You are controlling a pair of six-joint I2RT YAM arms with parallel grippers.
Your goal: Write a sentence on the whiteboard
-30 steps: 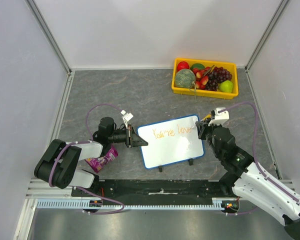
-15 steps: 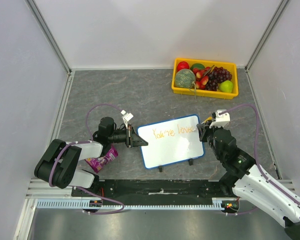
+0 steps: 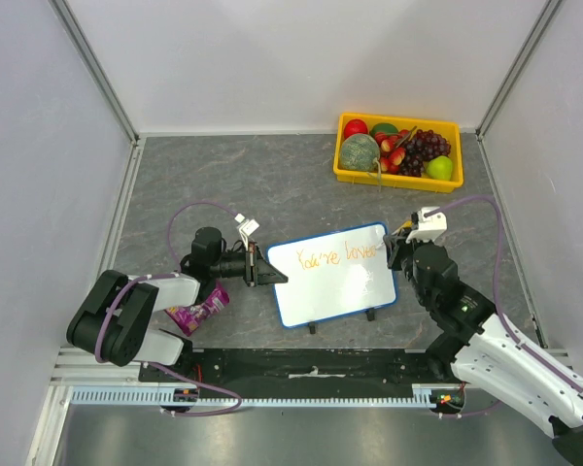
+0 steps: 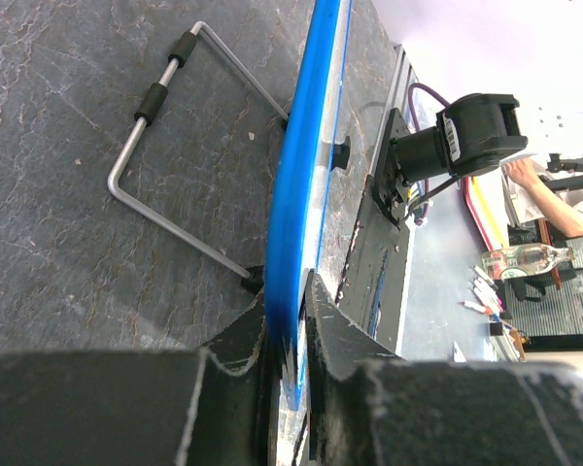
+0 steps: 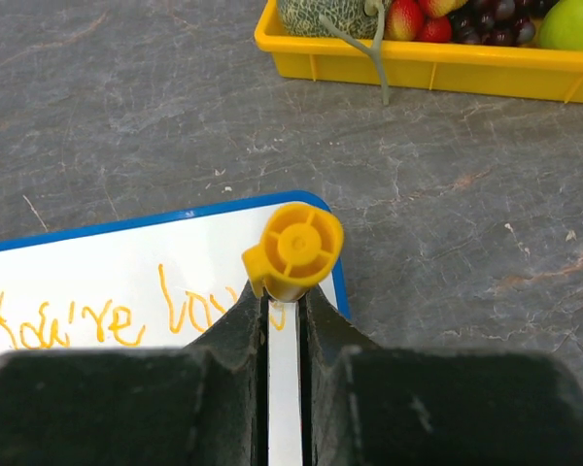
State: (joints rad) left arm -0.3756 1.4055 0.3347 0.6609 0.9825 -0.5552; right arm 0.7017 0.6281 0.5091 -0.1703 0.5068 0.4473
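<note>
Grips the whiteboard (image 3: 340, 291) by its left edge with the left gripper (image 4: 290, 291), fingers clamped on the blue frame, one on each face. Pinches an orange marker (image 5: 291, 248) in the right gripper (image 5: 282, 296), fingers closed tight on the barrel just below the cap, poised over the board's upper right corner, right at the end of the sentence (image 3: 335, 255). Shows a single line of loose orange handwriting across the top of the white face, reading roughly "You're love", with the last letters hidden under the marker in the wrist view. Stands propped on a wire stand (image 4: 165, 165) and small black feet (image 3: 312, 327), near the front of the grey table (image 3: 223, 184), between the two arms. Keeps well apart from the yellow tray (image 3: 398, 178) of fruit at the back and the purple packet (image 3: 199, 312) beside the left arm.
</note>
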